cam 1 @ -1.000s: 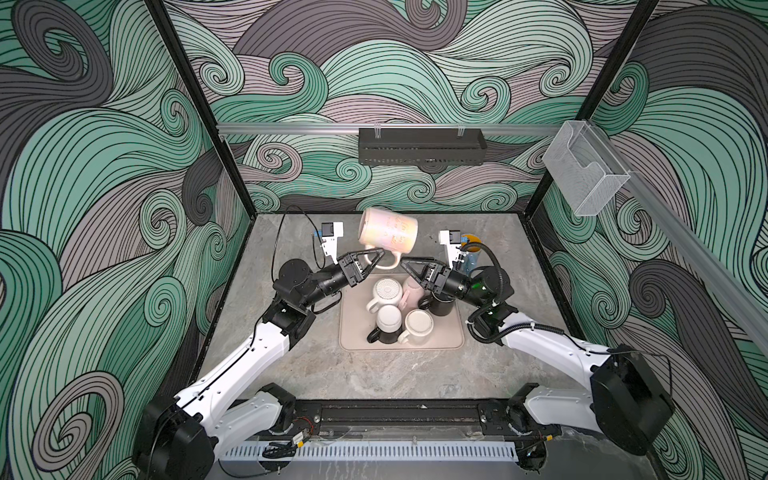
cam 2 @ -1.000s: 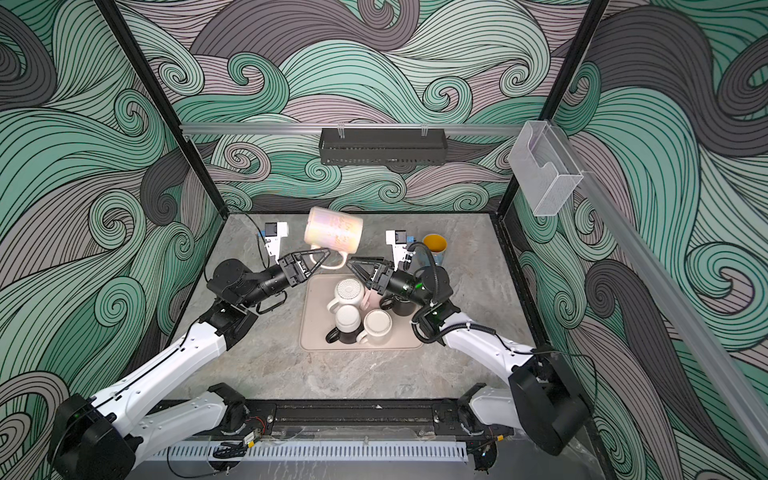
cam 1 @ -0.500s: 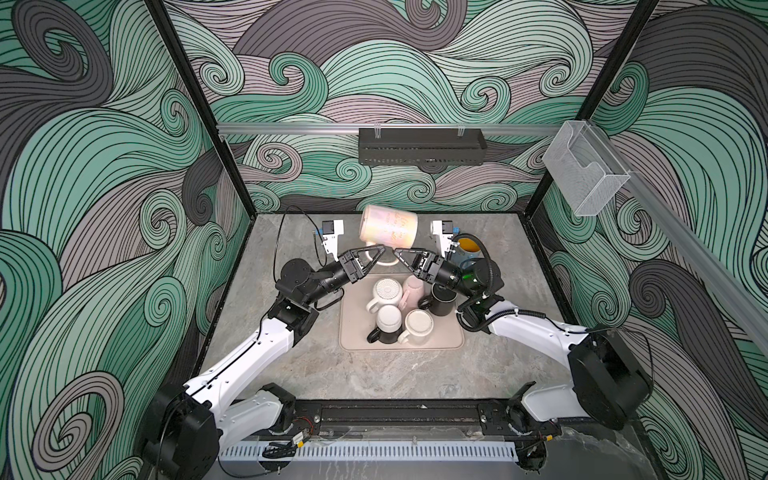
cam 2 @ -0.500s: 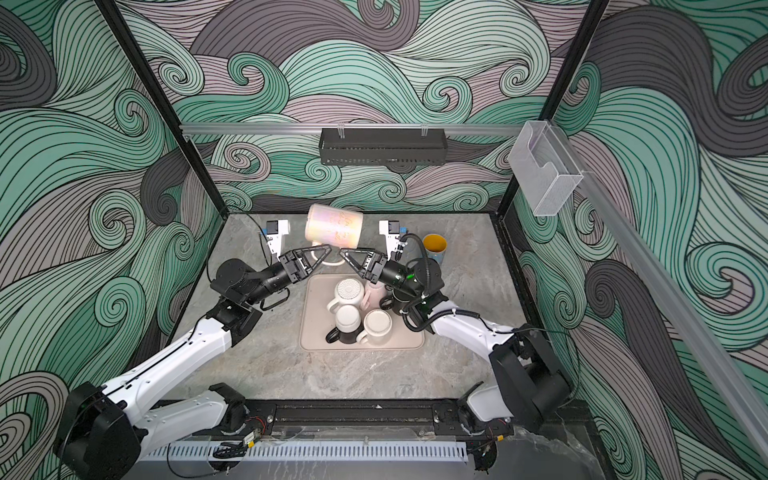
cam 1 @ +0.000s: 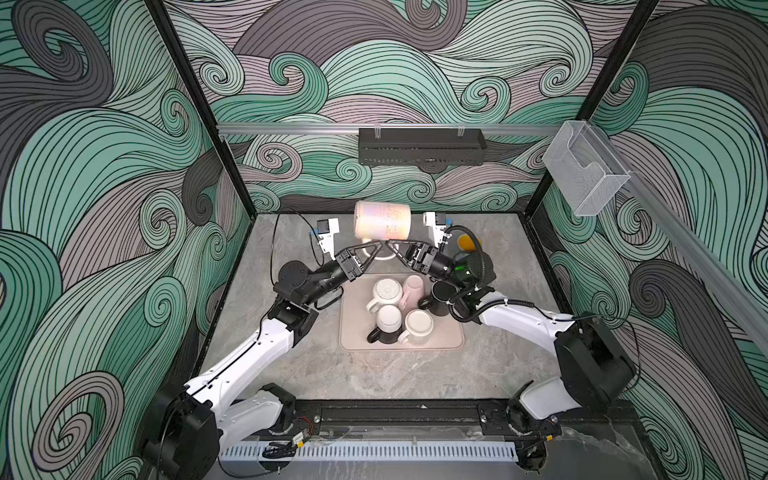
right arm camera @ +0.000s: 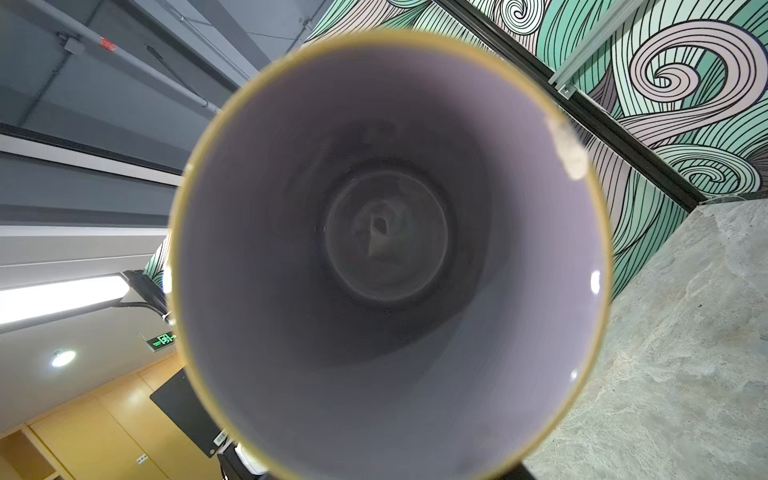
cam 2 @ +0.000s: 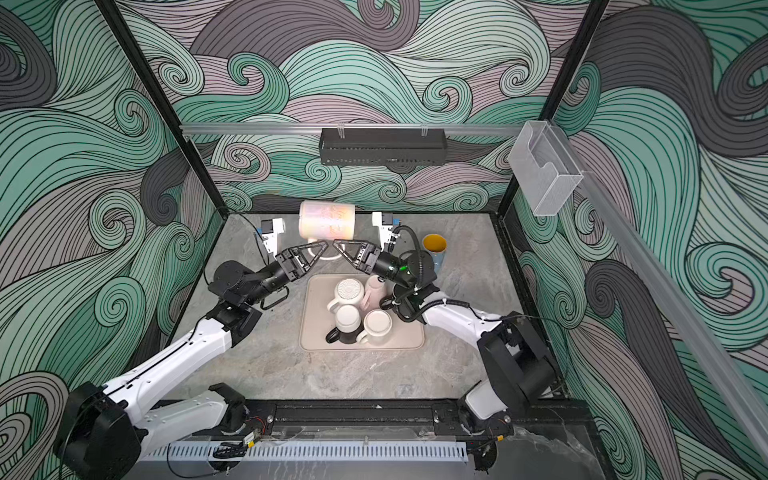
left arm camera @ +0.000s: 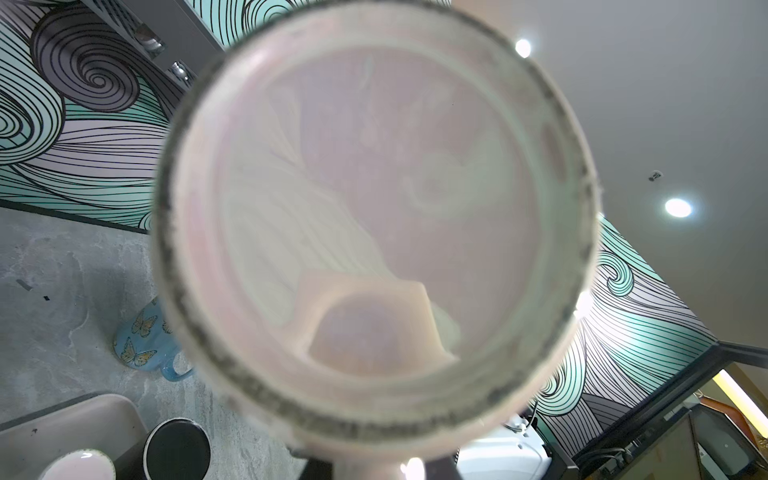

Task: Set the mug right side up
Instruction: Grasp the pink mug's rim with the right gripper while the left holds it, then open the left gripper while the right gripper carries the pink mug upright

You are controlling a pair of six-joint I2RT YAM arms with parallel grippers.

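Note:
A pale pink iridescent mug (cam 1: 382, 222) (cam 2: 328, 220) hangs on its side in the air over the table's back middle. Its base (left arm camera: 374, 208) fills the left wrist view and its dark inside (right arm camera: 386, 249) fills the right wrist view. My left gripper (cam 1: 376, 246) (cam 2: 322, 246) comes from the left and is shut on the mug's handle under the body. My right gripper (cam 1: 390, 244) (cam 2: 335, 242) reaches from the right, its tips at the handle under the mug's body. Whether it grips the mug does not show.
A beige tray (cam 1: 453, 338) (cam 2: 411, 343) below the grippers holds several mugs standing upside down. A blue butterfly mug (cam 1: 467, 241) (cam 2: 434, 245) (left arm camera: 141, 340) with a yellow inside stands upright at the back right, behind my right wrist.
My right gripper has moved left and up to the mug's handle. The mug has turned closer to level in my left gripper.

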